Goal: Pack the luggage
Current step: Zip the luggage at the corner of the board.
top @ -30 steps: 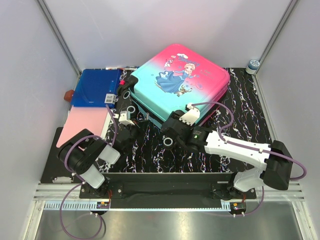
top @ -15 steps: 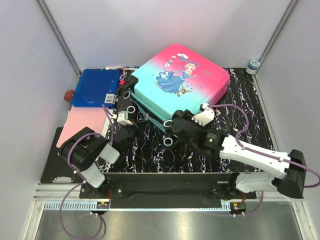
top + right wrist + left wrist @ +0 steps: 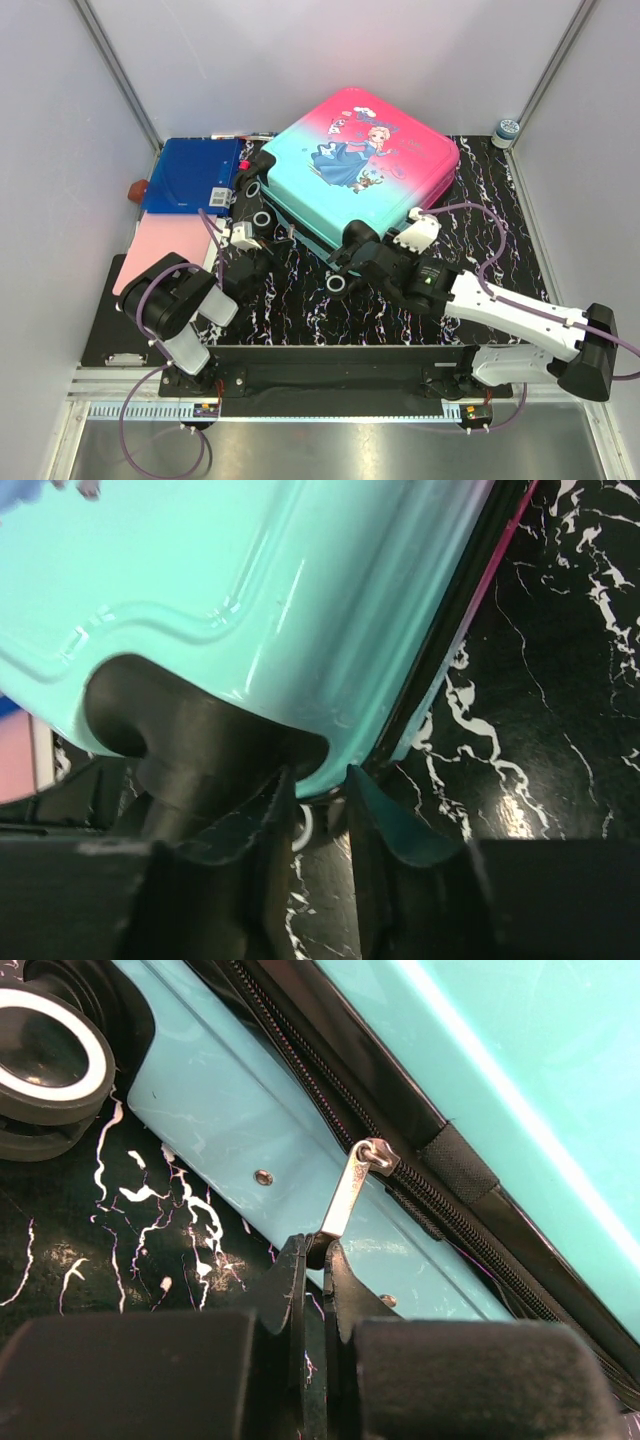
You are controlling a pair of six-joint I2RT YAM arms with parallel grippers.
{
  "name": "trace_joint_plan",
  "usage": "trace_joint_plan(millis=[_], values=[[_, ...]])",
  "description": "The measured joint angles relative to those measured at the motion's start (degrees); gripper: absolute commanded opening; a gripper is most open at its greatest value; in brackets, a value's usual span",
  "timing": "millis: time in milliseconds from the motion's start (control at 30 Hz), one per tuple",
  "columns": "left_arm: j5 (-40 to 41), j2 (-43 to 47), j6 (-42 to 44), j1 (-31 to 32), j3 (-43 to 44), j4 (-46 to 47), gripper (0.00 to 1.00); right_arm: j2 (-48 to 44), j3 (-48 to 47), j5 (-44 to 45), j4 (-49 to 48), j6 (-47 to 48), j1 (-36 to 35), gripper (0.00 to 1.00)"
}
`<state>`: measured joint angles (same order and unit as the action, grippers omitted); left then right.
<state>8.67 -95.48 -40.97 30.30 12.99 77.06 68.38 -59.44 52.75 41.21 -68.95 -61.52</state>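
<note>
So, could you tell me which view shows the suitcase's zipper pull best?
Left wrist: the zipper pull is close and sharp, tip pinched in the left jaws. Top view: too small to see; right wrist: absent.

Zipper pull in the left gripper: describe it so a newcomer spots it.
The pink-and-teal plastic suitcase lies flat; a black zipper track lines its near left side. On it sits the silver zipper pull, tip pinched by the left gripper: a long tab, unlike the round rivet nearby.

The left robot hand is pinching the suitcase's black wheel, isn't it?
Not quite. The left gripper is pinching the silver zipper pull on the suitcase, not the black wheel, which sits apart from it. The left wrist view shows this.
</note>
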Motion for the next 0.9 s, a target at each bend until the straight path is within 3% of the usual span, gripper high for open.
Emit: trace_joint_plan(millis=[33, 167, 433, 700, 800, 900], values=[[0.0, 0.0, 0.0, 0.0, 0.0, 0.0, 0.00, 0.1, 0.0, -0.5, 0.7, 0.7, 0.0, 0.60], [0.1, -0.2, 0.0, -0.2, 0.0, 0.1, 0.00, -1.0, 0.3, -4.3, 2.9, 3.3, -0.1, 0.99], [0.1, -1.1, -0.1, -0.7, 0.0, 1.0, 0.00, -7.5, 1.8, -9.3, -3.7, 11.3, 0.0, 1.00], [0.1, -1.7, -0.3, -0.7, 0.0, 1.6, 0.00, -17.1, 18.3, -18.5, -30.6, 19.0, 0.0, 1.00], [0.1, -1.8, -0.7, -0.7, 0.0, 1.6, 0.00, -14.4, 16.1, -20.5, -31.8, 20.5, 0.0, 1.00], [0.1, -1.9, -0.9, -0.7, 0.1, 1.6, 0.00, -6.3, 7.6, -20.7, -28.8, 21.2, -0.9, 1.00]])
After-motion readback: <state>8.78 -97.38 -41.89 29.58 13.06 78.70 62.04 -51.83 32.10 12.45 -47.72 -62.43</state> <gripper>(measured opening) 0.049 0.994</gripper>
